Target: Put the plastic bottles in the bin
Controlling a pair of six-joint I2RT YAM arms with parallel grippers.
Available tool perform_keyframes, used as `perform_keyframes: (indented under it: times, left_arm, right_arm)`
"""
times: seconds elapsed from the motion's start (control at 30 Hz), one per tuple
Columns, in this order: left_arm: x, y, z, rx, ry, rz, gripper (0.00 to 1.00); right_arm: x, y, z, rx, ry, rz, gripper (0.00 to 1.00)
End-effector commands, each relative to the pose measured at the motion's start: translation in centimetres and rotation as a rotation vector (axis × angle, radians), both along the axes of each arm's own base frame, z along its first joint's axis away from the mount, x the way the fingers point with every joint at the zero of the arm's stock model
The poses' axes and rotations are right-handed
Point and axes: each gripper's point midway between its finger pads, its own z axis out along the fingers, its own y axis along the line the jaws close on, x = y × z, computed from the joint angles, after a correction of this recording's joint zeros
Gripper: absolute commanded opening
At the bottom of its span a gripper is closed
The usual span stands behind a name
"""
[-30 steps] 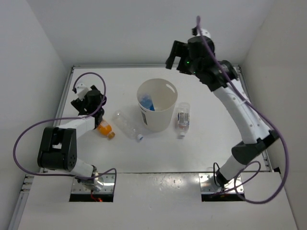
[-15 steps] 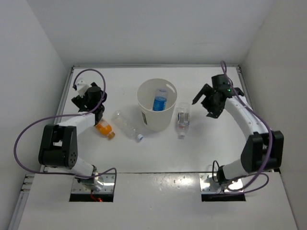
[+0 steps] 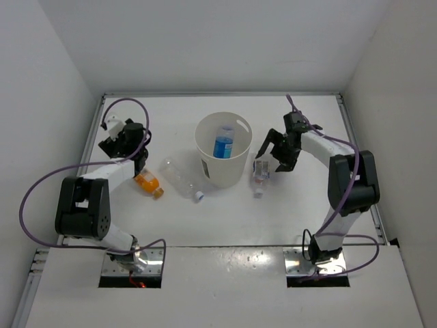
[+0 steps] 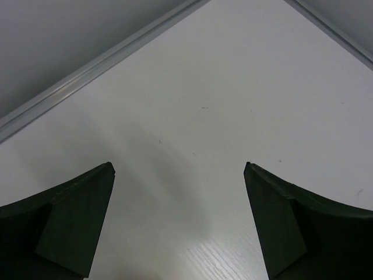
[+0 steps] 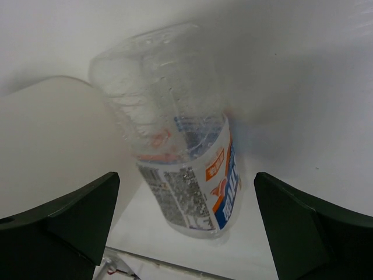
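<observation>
The cream-white bin (image 3: 232, 166) stands mid-table with the blue-liquid bottle (image 3: 223, 142) inside it. One clear bottle (image 3: 260, 171) with a white cap lies just right of the bin. My right gripper (image 3: 272, 156) is open and hovers over its far end. In the right wrist view this labelled bottle (image 5: 180, 146) lies between my open right gripper (image 5: 185, 175), untouched. A second clear bottle (image 3: 181, 179) lies left of the bin, and the short orange bottle (image 3: 148, 183) lies beside it. My left gripper (image 3: 107, 137) is open and empty, above and left of the orange bottle.
The left wrist view shows my open left gripper (image 4: 179, 166) over bare white table, with the metal edge rail (image 4: 87, 73) running across. The bin wall (image 5: 46, 146) stands close on the left of the right wrist view. White walls enclose the table.
My right arm has come down from above the bin to the clear bottle at the bin's right. The blue bottle has settled inside the bin. The left gripper has shifted slightly.
</observation>
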Motion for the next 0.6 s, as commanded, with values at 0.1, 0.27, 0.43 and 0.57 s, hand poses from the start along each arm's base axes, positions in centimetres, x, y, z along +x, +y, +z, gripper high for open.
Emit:
perform_keyframes:
  times: [0.1,0.27,0.43,0.57]
  left_arm:
    - [0.2,2.9,2.5,0.047,0.02,0.075,1.0]
    - [6.3,-6.0,5.0,-0.091,-0.075,-0.777,1.0]
    - [6.0,-8.8,5.8,-0.202,-0.172,-0.899,1.0]
    - [5.5,-10.6,5.7,-0.244,-0.183,-0.971,1.0]
  right_arm:
    - [0.0,1.3,-2.2,0.009,0.031,0.068,1.0]
    - [-0.4,1.9,-3.5,0.019,0.069,0.094,1.0]
    - [-0.9,2.1,-4.5,0.031,0.102,0.108,1.0]
    - [-0.7,2.4,-4.6,0.051,0.096,0.115,0.93]
